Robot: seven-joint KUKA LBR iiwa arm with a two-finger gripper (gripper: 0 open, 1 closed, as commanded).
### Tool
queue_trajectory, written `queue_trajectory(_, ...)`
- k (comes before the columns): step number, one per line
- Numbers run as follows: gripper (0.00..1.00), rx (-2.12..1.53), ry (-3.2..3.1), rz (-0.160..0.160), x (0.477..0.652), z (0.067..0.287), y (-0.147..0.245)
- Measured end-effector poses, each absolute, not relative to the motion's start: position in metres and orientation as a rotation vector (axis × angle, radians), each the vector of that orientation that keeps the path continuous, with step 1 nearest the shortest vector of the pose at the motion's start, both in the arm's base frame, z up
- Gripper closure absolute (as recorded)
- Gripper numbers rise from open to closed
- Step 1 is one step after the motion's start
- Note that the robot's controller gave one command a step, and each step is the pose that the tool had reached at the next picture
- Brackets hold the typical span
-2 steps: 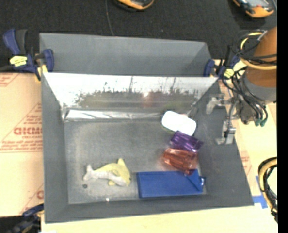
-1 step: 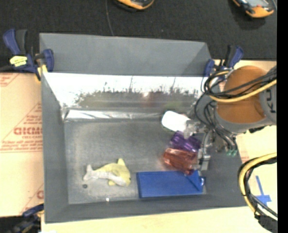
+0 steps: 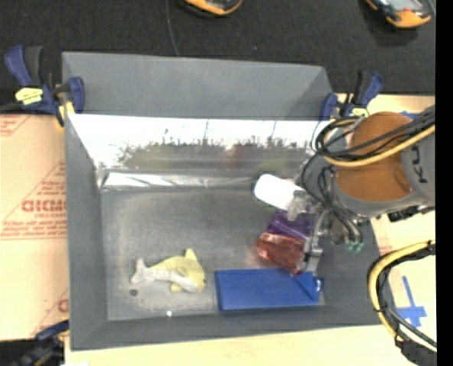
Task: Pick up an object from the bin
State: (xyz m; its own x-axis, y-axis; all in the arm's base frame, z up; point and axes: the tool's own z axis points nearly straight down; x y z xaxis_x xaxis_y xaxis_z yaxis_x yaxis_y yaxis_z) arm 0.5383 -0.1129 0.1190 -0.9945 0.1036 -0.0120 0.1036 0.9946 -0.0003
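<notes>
Pincer (image 3: 313, 242) low in the grey bin (image 3: 173, 212), clenched or released I cannot tell; red piece (image 3: 278, 252) and purple piece (image 3: 286, 224) just left of it, blue block (image 3: 261, 290) below-left, yellow toy (image 3: 173, 273) well left, black surface (image 3: 287, 29) beyond the bin

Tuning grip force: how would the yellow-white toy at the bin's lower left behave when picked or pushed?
The yellow-white toy looks plush, so probably soft, light and floppy. It lies flat on the bin floor, so it should slide, not roll.
</notes>
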Motion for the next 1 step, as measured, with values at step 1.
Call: queue_trajectory(1, 0.0, -0.029, 3.132, -0.004, 0.5386, 0.1305, -0.1093)
